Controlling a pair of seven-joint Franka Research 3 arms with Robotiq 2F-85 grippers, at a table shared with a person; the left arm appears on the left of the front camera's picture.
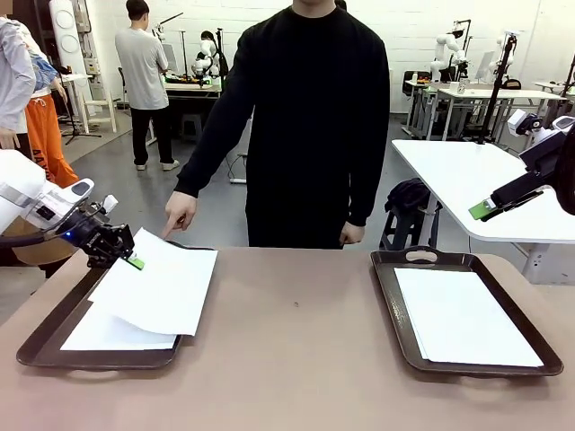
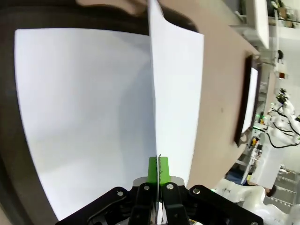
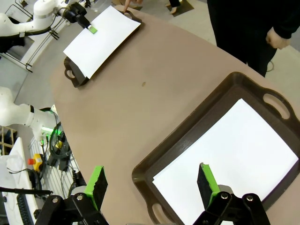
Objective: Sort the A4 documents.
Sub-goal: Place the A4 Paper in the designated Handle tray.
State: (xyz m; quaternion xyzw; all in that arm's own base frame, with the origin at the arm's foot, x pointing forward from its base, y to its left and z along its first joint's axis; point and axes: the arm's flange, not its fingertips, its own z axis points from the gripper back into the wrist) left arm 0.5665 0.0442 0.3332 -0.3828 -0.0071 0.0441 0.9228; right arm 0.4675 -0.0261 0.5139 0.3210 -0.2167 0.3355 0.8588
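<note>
My left gripper is shut on the edge of a white A4 document, lifted and tilted above the left brown tray. Another sheet lies flat in that tray beneath it. The left wrist view shows the held sheet edge-on between my green pads, with the lower sheet under it. My right gripper hangs open high above the right tray, where a sheet lies. In the right wrist view that sheet lies mostly to the right of the gap between the open fingers.
A person in black stands at the far edge, one hand pointing down at the left tray's far rim. The brown tabletop lies bare between the trays. Other tables and people stand beyond.
</note>
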